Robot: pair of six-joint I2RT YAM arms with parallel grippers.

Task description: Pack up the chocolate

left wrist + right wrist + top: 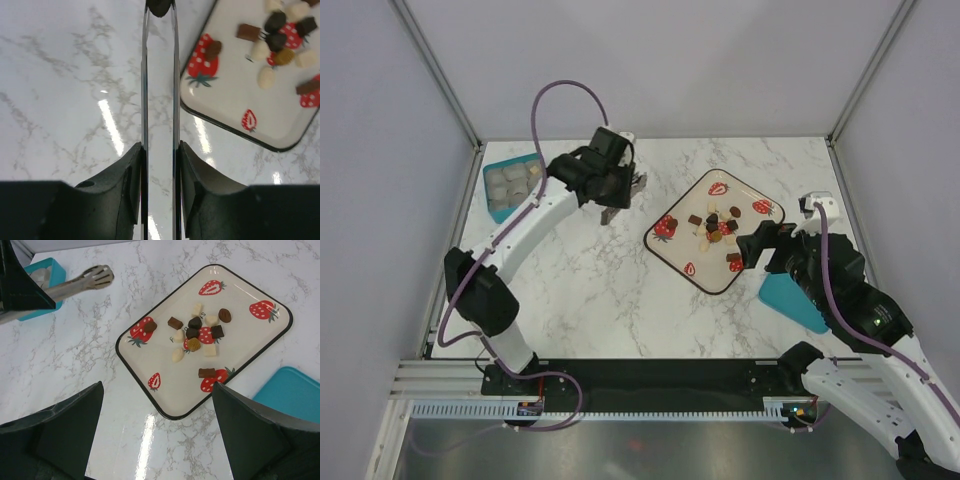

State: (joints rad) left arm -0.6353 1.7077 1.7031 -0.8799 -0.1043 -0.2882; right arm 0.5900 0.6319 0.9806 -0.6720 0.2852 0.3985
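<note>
Chocolate [720,228] pieces cluster on tray [685,245], right of centre in top view. Left pincer [160,150] clamps tongs [160,75], long axis straight up wrist frame, chocolate off to upper right. Right pincer [760,245], spread wide and empty, sits nearer.

The white marble-patterned desk [590,290] carries a cream rectangular tray with a black rim and strawberry prints [705,255] right of centre. A teal plastic box [488,190] sits at far left. A flat teal lid [790,297] lies near right, just beside the tray.
</note>
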